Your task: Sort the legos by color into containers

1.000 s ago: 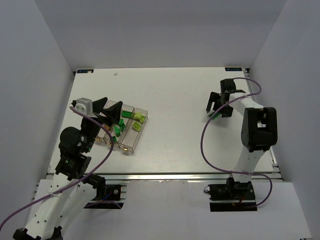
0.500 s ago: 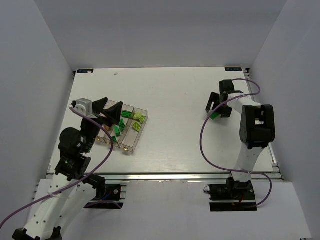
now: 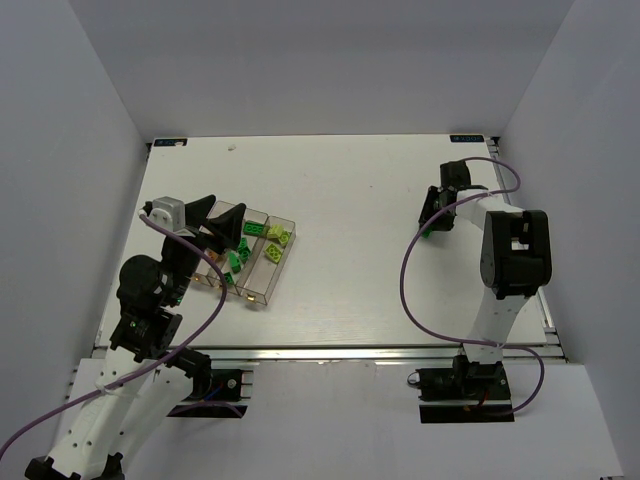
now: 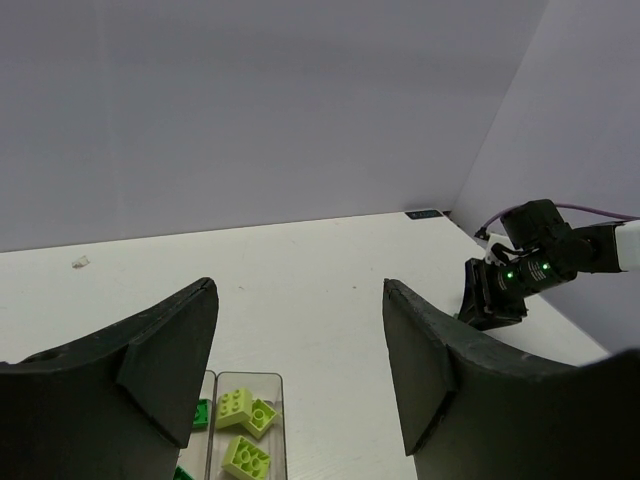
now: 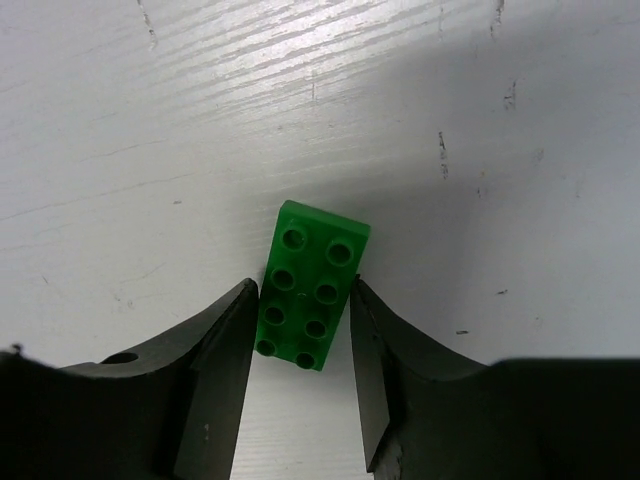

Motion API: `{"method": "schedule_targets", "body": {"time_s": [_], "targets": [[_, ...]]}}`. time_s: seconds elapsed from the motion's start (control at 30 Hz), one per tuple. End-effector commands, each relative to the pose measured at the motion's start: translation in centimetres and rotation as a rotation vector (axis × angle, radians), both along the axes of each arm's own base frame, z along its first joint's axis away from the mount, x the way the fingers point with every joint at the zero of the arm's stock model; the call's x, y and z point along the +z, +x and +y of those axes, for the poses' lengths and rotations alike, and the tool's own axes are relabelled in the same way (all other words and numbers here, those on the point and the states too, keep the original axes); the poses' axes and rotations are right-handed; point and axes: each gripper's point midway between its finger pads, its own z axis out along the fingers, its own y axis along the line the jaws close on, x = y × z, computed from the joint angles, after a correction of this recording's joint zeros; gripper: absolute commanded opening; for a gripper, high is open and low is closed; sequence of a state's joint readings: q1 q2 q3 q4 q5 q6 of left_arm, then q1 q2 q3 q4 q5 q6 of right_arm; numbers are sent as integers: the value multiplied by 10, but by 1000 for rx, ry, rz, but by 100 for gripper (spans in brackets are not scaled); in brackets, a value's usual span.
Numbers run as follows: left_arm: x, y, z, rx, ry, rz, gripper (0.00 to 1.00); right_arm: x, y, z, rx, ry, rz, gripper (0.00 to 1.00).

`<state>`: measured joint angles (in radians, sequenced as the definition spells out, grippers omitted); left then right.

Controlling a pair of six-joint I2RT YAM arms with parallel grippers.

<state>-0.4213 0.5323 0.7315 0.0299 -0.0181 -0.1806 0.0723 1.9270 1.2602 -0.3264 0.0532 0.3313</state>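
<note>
Jaws of right gripper (image 5: 303, 292) are closing on a green lego (image 5: 310, 285), far right; left gripper (image 4: 300, 345) hangs spread over bins (image 3: 258, 293). Likely next: carrying it across.

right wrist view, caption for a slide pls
Right gripper closing on a green eight-stud lego brick lying flat on the white table.

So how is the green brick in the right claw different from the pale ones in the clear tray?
The dark green brick is deep green; the lime bricks are pale yellow-green. The dark green brick lies on the table, about to be clasped by the right gripper; the lime bricks sit loose in a clear bin. It shows eight studs, the lime bricks about four each. Both are studded plastic.
</note>
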Motion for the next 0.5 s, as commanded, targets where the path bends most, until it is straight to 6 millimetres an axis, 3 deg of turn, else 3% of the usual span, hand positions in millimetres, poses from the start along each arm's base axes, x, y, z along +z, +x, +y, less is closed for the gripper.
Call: {"method": "schedule_targets", "body": {"time_s": [0.0, 0.17, 0.27, 0.47], "targets": [[8, -4, 1, 0, -2, -20, 76, -25, -23, 9, 44, 25, 90, 47], [8, -4, 1, 0, -2, -20, 76, -28, -23, 14, 104, 1, 100, 42], [7, -4, 1, 2, 0, -18, 76, -25, -19, 30, 185, 30, 90, 31], [6, -3, 2, 7, 2, -17, 76, -11, -7, 59, 389, -20, 13, 21]]}}
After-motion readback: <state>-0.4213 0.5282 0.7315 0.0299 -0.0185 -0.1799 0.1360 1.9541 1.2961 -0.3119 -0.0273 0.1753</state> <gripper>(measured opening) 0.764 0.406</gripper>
